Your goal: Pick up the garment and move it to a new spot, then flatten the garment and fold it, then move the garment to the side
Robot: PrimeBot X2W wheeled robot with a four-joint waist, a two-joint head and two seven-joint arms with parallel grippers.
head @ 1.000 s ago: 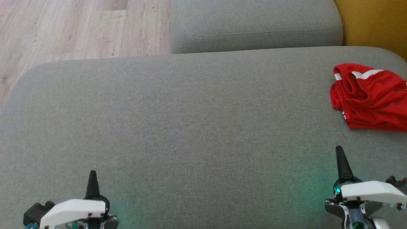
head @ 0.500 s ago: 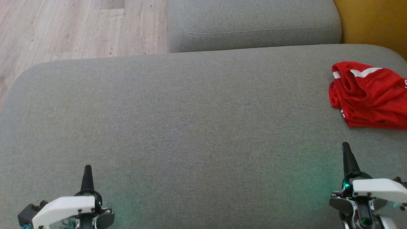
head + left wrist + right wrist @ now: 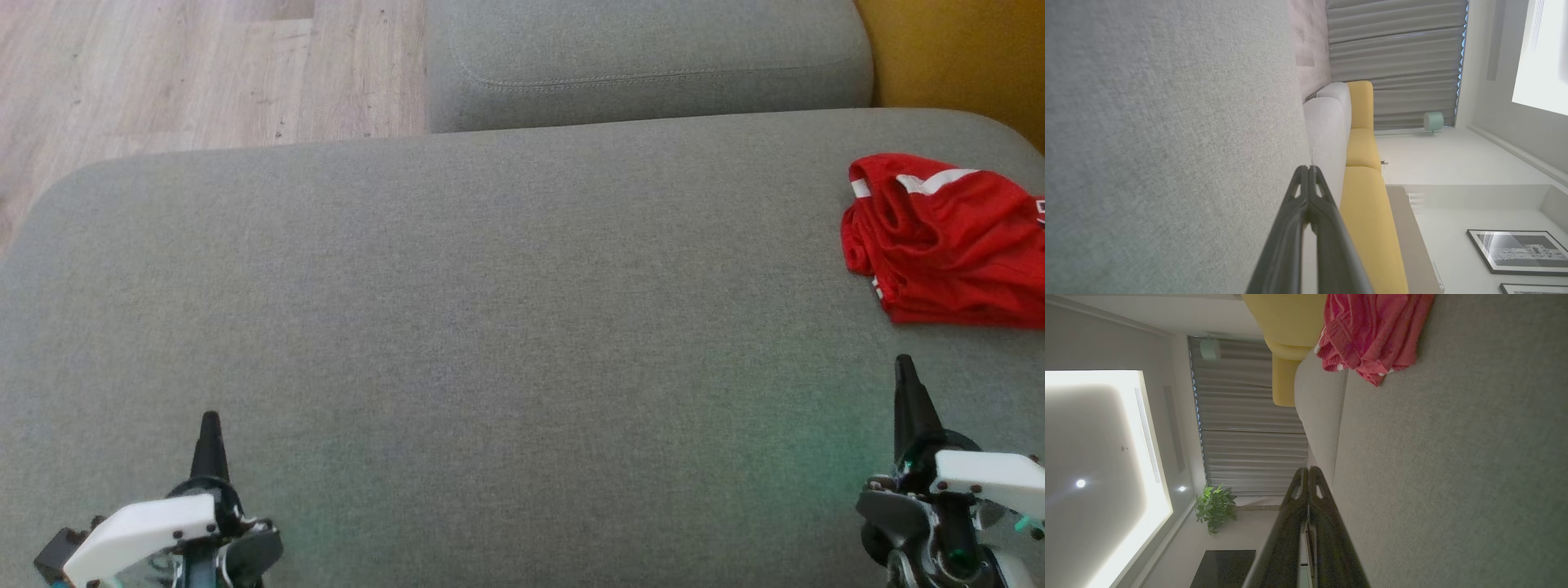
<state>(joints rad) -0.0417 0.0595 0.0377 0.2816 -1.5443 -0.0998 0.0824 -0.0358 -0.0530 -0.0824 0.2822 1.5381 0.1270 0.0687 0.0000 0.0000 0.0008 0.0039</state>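
The garment (image 3: pixel 951 241) is red with white stripes and lies bunched up at the far right of the grey sofa cushion (image 3: pixel 490 327). The right wrist view has the garment (image 3: pixel 1372 335) at its top, ahead of the fingers. My right gripper (image 3: pixel 902 363) hovers low over the cushion a little short of the garment, its jaws shut and empty, fingertips pressed together (image 3: pixel 1308 470). At the lower left my left gripper (image 3: pixel 210 418) is also shut with nothing in it, far from the garment, its fingers (image 3: pixel 1308 169) closed over the cushion.
A second grey cushion (image 3: pixel 645 57) lies beyond the wide one. Wooden floor (image 3: pixel 163 73) runs at the upper left, past the cushion's rounded edge. A yellow sofa part (image 3: pixel 955 57) borders the upper right.
The head view has shifted slightly. Both grippers have spread outward: the left one toward the upper left, the right one toward the right edge. The garment has not been touched.
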